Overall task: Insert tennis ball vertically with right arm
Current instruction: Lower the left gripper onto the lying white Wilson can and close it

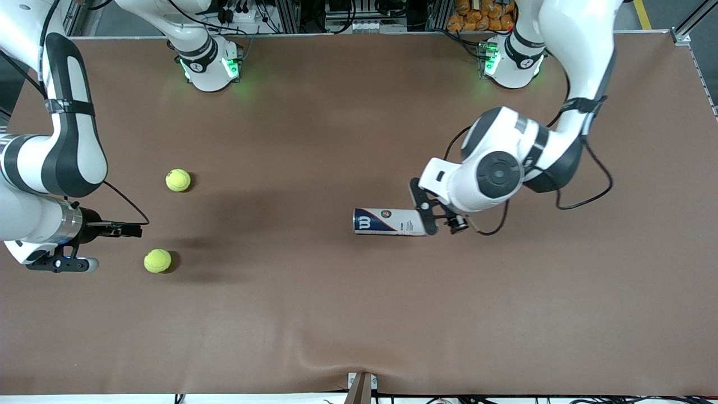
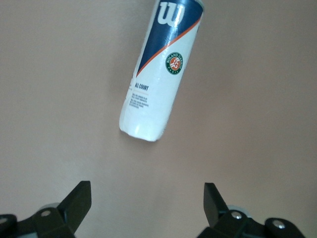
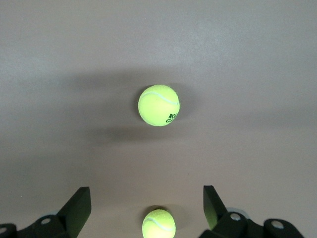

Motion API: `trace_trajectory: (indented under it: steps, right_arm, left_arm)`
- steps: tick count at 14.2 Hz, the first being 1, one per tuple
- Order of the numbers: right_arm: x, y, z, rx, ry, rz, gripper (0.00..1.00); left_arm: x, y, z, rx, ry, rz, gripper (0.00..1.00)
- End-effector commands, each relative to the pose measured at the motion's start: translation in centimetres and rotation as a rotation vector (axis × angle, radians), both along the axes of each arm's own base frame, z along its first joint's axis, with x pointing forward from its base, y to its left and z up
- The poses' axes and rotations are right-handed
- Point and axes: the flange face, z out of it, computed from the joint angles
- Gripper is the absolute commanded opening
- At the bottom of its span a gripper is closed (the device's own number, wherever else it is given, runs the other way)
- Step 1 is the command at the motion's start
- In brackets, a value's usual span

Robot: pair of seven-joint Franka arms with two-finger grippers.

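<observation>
So here's the setup: a brown counter (image 1: 348, 314) with two yellow-green tennis balls toward the right arm's end and a tennis ball can lying on its side toward the left arm's end.

The can (image 1: 387, 221) is a white one with a dark blue band and a big W logo, plus a round Roland Garros style badge that shows clearly in the left wrist view (image 2: 163, 74). It's flat on the counter, not standing up.

The left hand (image 1: 435, 216) hangs right over one end of the can, fingers spread wide with nothing between them. In its wrist view both black fingertips (image 2: 79, 203) frame bare counter, with the white end of the can just ahead of them.

The right hand (image 1: 132, 229) sits high over the counter at its own end, between the two balls, and it's also wide open and holding nothing. Its fingertips (image 3: 81, 206) show apart in the right wrist view.

Ball one (image 1: 178, 180) is the farther one from the front camera, ball two (image 1: 157, 261) is nearer. They're well apart from each other and well apart from the can. In the right wrist view one ball (image 3: 158, 105) sits mid-frame with some dark lettering on it, and the other (image 3: 158, 223) peeks in between the fingers at the edge.
</observation>
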Motion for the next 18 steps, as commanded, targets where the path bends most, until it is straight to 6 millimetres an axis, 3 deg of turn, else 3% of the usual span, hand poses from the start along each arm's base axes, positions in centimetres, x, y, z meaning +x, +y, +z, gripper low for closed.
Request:
trace_trajectory:
  steps: [1,6,9,18]
  right_arm:
    - [-0.1,0.3,0.5,0.005,0.001,-0.013,1.00]
    - [-0.1,0.4,0.5,0.004,0.001,-0.013,1.00]
    - [-0.1,0.4,0.6,0.005,0.001,-0.013,1.00]
    - [-0.1,0.5,0.7,0.004,-0.001,-0.011,1.00]
  left_arm:
    - [-1.3,-4.4,-1.2,0.058,-0.078,-0.144,1.00]
    - [-0.5,-6.0,-5.6,-0.004,-0.126,-0.187,1.00]
    - [-0.8,-7.5,-7.1,-0.028,-0.158,-0.207,1.00]
    - [-1.2,-8.6,-11.2,-0.047,-0.154,-0.215,1.00]
